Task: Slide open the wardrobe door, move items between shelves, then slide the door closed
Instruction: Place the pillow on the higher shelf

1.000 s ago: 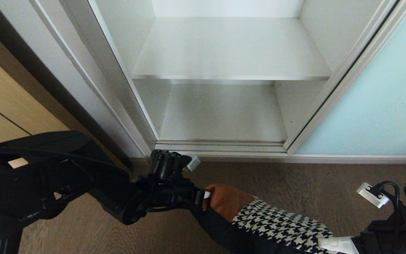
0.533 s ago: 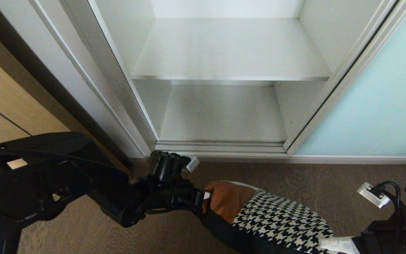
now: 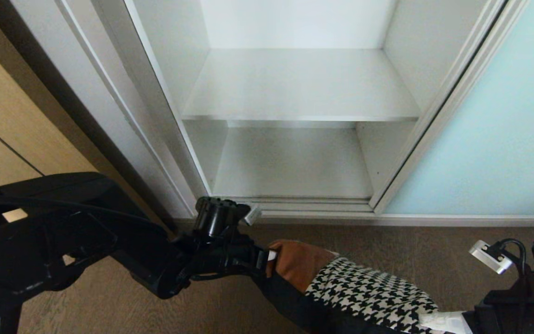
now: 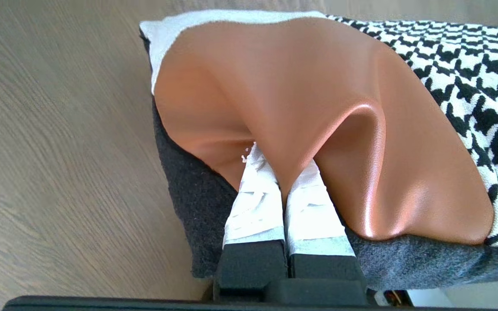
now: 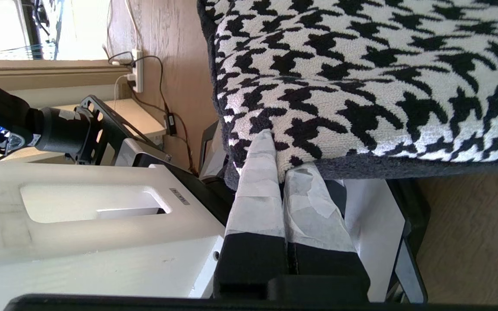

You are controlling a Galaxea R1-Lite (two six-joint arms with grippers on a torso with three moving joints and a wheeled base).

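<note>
Your whole body is rising; both claws are staying clamped on the cushion bag (image 3: 364, 290): left gripper (image 3: 269, 256) pinching leather, right gripper (image 5: 281, 172) pinching houndstooth.

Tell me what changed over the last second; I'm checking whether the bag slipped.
The whole body rose: the wardrobe shelves sit lower in the head view. The bag keeps its place in the grippers, the left end effector still pinching its tan leather and the right end effector its houndstooth edge.

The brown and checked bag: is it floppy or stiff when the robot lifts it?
Probably floppy: the bag has leather puckering into a fold where the left gripper pinches it. It likely sags, since the right gripper pinches the other end.
</note>
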